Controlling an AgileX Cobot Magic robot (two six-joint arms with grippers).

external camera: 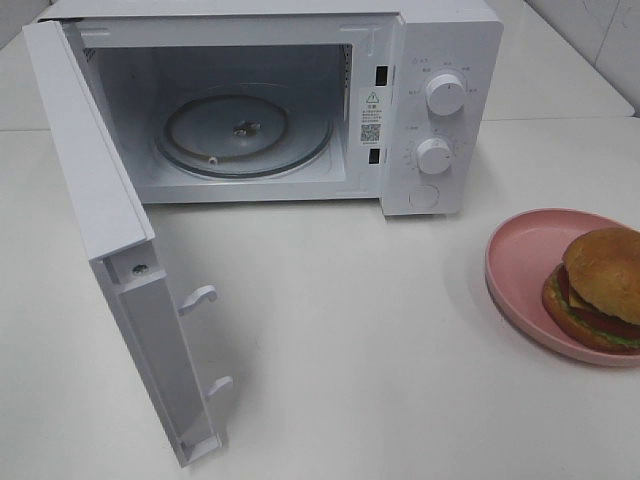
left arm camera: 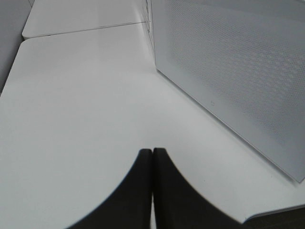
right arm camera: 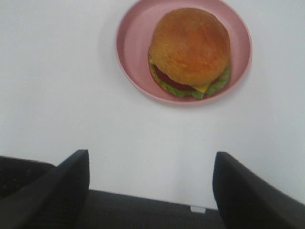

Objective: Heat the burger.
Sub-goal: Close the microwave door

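Observation:
The burger point(external camera: 598, 290) point(right arm camera: 189, 50), golden bun over patty, red and green filling, sits on a pink plate point(external camera: 525, 255) point(right arm camera: 131, 45) at the right edge of the table. A white microwave point(external camera: 440, 60) stands at the back with its door point(external camera: 95, 230) swung wide open and a glass turntable point(external camera: 245, 135) inside. My right gripper point(right arm camera: 150, 164) is open, fingers spread, hovering short of the plate with bare table between. My left gripper point(left arm camera: 152, 152) is shut, empty, high over the table beside the microwave's perforated door point(left arm camera: 238, 76). Neither gripper shows in the high view.
White tabletop point(external camera: 340, 330) stretches in front of the microwave. Two door latch hooks point(external camera: 200, 297) stick out from the open door. Control knobs point(external camera: 445, 93) sit on the microwave's right panel. A table seam point(left arm camera: 86, 28) lies beyond the left gripper.

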